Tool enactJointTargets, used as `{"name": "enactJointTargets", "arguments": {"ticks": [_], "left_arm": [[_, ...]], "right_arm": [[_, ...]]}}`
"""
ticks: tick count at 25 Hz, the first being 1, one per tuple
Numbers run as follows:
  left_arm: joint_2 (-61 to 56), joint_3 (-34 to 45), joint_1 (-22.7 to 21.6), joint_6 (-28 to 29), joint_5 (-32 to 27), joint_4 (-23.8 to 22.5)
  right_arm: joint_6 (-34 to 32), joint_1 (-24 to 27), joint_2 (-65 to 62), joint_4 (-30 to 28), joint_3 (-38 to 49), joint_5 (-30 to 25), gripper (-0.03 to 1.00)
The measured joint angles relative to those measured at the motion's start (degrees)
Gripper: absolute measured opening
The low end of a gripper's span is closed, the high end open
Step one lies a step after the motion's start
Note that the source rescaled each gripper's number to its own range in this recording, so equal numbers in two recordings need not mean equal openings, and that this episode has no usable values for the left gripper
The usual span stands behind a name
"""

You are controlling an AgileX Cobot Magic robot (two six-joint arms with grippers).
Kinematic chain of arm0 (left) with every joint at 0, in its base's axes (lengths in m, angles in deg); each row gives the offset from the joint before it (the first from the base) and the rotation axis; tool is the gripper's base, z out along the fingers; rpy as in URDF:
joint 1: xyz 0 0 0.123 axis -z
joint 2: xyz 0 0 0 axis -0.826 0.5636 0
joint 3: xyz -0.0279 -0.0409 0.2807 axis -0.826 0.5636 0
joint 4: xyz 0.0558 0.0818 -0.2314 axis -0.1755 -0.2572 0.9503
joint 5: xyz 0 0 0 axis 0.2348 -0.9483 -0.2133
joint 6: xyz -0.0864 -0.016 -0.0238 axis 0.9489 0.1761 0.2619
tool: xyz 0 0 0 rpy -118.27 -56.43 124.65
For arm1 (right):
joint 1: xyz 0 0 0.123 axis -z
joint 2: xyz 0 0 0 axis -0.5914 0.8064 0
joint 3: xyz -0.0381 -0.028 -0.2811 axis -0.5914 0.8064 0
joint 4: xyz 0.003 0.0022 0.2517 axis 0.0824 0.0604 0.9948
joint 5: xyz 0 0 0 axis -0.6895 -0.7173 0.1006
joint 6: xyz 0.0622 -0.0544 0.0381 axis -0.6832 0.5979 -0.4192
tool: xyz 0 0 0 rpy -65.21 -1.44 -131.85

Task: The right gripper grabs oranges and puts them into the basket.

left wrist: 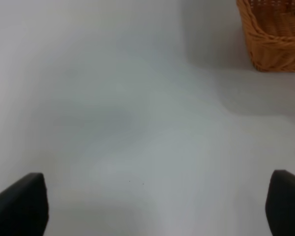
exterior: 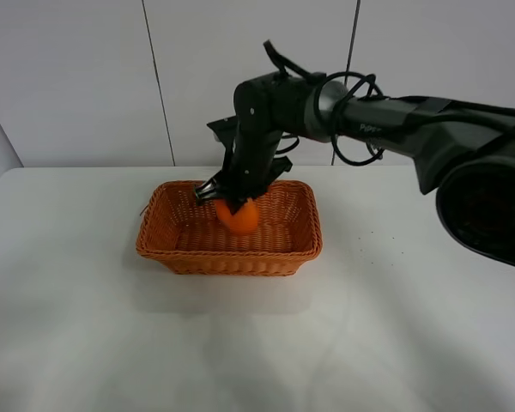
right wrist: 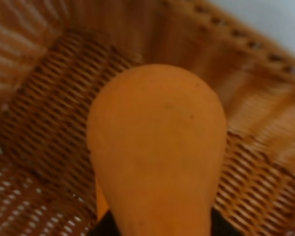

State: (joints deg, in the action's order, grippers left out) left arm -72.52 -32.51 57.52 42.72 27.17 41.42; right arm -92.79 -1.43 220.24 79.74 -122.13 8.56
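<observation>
The right hand (exterior: 232,201) clasps the orange (exterior: 239,218), which hangs straight below it inside the basket (exterior: 227,255) rim, toward the far wall. The basket floor lies directly beneath, so letting go should suffice.

Right arm (exterior: 412,120) extended, wrist bent down, right tool (exterior: 233,200) clamped on orange (exterior: 239,218); left tool (left wrist: 157,206) spread wide.

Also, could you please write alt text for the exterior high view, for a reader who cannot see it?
The right pincer, on a black arm reaching in from the right, grips an orange inside a woven wicker basket. The basket sits on a white table before a white panelled wall.
</observation>
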Motion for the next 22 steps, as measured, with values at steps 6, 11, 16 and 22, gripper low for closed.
{"name": "enactJointTargets", "arguments": {"ticks": [6,11,16,22], "left_arm": [[0.0,0.0,0.0,0.0,0.0,0.0],[0.0,0.0,0.0,0.0,0.0,0.0],[0.0,0.0,0.0,0.0,0.0,0.0],[0.0,0.0,0.0,0.0,0.0,0.0]], "right_arm": [[0.1,0.0,1.1,0.0,-0.3,-0.8,0.91],[0.1,0.0,0.9,0.0,-6.8,-6.5,1.00],[0.1,0.8,0.7,-0.3,-18.9,-13.3,1.00],[0.1,3.9,-0.4,-1.3,-24.4,-13.9,1.00]]}}
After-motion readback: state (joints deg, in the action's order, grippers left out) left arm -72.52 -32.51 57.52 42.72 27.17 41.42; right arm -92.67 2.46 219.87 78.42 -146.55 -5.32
